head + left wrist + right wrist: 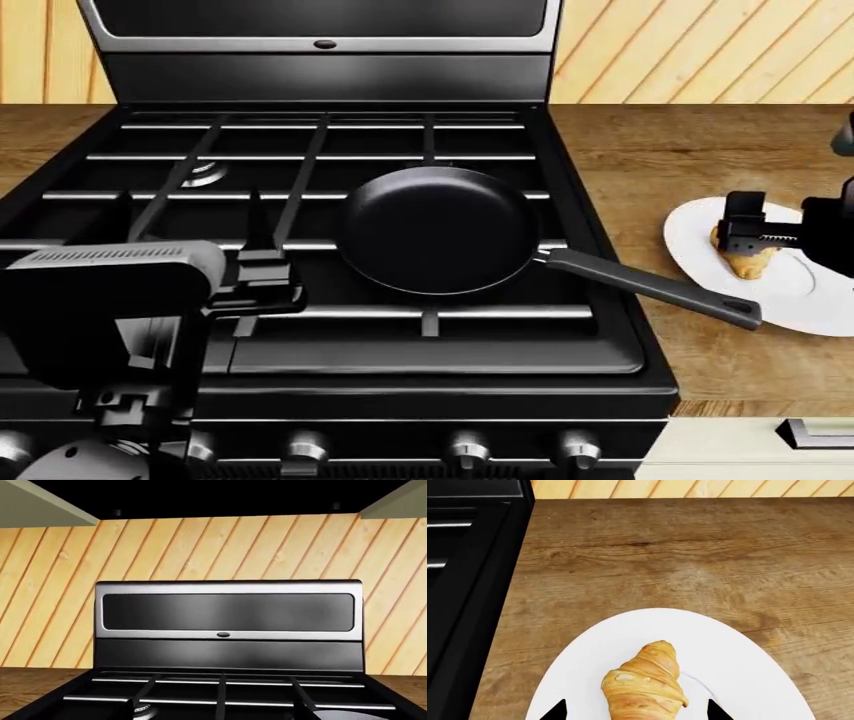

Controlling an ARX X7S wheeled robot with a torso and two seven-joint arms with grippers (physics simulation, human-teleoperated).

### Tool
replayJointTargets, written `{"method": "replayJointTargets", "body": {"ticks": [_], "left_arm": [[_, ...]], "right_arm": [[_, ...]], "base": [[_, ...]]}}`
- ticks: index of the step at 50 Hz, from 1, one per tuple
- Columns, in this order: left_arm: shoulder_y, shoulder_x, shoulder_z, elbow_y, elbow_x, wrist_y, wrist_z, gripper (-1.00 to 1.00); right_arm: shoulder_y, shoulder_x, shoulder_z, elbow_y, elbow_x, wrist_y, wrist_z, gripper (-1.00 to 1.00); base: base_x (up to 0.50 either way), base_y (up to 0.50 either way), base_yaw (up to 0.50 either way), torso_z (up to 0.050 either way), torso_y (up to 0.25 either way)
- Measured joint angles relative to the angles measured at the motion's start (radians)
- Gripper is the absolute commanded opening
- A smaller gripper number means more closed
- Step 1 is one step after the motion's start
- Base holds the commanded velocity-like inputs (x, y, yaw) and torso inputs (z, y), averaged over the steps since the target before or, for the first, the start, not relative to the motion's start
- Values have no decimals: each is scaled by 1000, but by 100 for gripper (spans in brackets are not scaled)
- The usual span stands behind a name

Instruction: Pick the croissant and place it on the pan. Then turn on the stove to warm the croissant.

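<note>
- My right gripper (635, 711) straddles the small golden ridged croissant (644, 685) on the round white plate (740, 665), jaws spread, holding nothing.
- Closing off-centre could squirt the pastry sideways, away from the round black frying pan (434, 230).

**Our dark, blocky arms**

We wore black almost everywhere. Our left arm (114, 300) was a stack of boxy matte housings with rounded corners, and the uppermost block carried a ribbed, pale-grey strip along its top edge. Ahead of it our left gripper (267, 275) was a squat black assembly of stepped brackets. Lower down, a rounded grey joint cap showed small bolt-like details. Our right gripper (758, 232) was black too, with a row of fine teeth along one finger. In the right wrist view, our fingertips (555, 711) appeared as two plain black wedges.
</note>
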Motion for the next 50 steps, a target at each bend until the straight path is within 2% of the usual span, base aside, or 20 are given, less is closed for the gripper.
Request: {"method": "replayJointTargets", "body": {"ticks": [26,50], "left_arm": [[5,-14,14,-12,-17,17,-18,100],[7,-27,23,-24,-28,34,-33,100]], "right_arm": [[-81,-22,84,-8,18,-34,23,100],[-92,-35,83,75,4,-107,26,100]], "base": [[0,0,0,0,0],[0,0,0,0,0]]}}
